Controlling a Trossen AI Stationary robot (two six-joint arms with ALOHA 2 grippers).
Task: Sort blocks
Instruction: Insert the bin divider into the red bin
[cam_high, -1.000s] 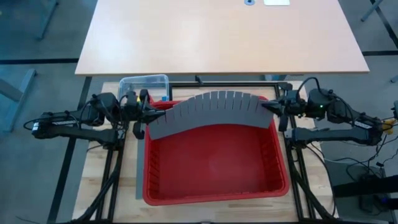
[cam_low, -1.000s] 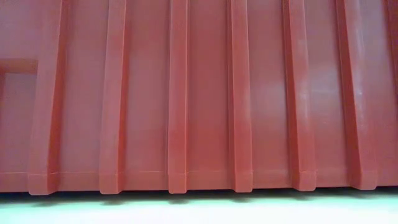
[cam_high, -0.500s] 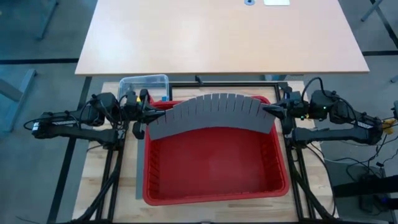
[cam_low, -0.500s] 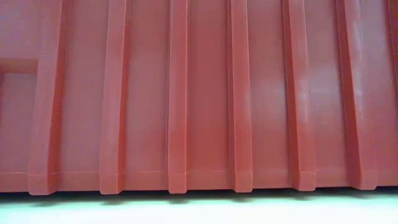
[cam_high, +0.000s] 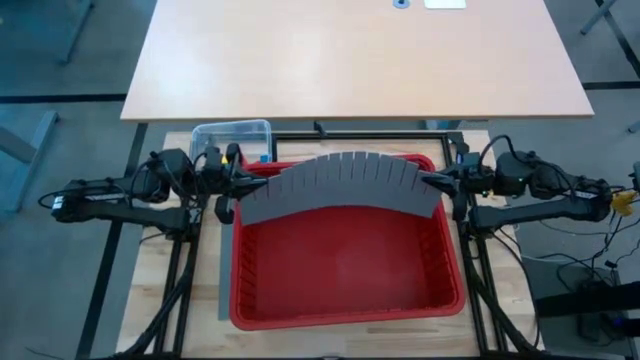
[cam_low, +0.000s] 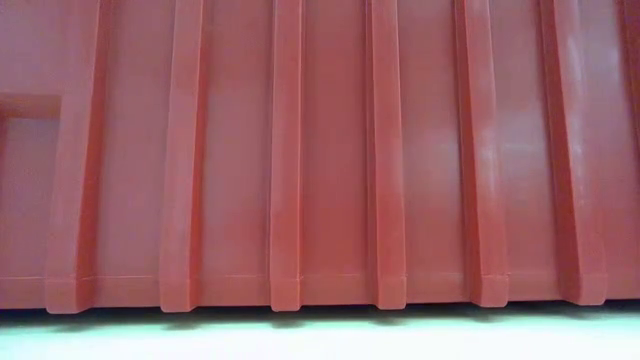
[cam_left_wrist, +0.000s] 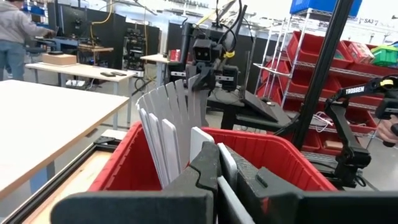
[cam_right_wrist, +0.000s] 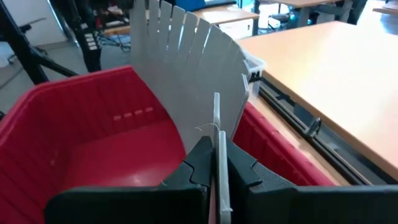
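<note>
A long grey slotted divider panel (cam_high: 340, 185) stands on edge, bowed into an arc over the far part of the red bin (cam_high: 345, 300). Its slotted edge points up. My left gripper (cam_high: 236, 186) is shut on the panel's left end at the bin's left rim. My right gripper (cam_high: 440, 183) is shut on its right end at the right rim. A clear tub (cam_high: 232, 133) sits behind the bin's far left corner, with a speck of blue (cam_high: 262, 157) in it. I cannot make out any other blocks. My left gripper pinches the panel's left end (cam_left_wrist: 200, 142) between its two fingers, level, coming from the table's left. The panel stands on edge and curves away toward the other arm. My right gripper pinches the panel's right end (cam_right_wrist: 216, 121) between its two fingers, near the end's edge, coming from the table's right and slanting slightly down. The panel rises upright from the hold and bows away toward the left.
The low view is filled by the red bin's ribbed wall (cam_low: 330, 160). A large pale table (cam_high: 350, 55) lies beyond the work table. Black frame rails (cam_high: 350, 135) run along the bin's far side. Shelving and stands fill the room behind.
My right gripper has swung a little toward the table's near edge and taken the panel's right end with it. The top of the panel's arc has shifted slightly toward the left. Both grippers stay shut on the panel's ends.
</note>
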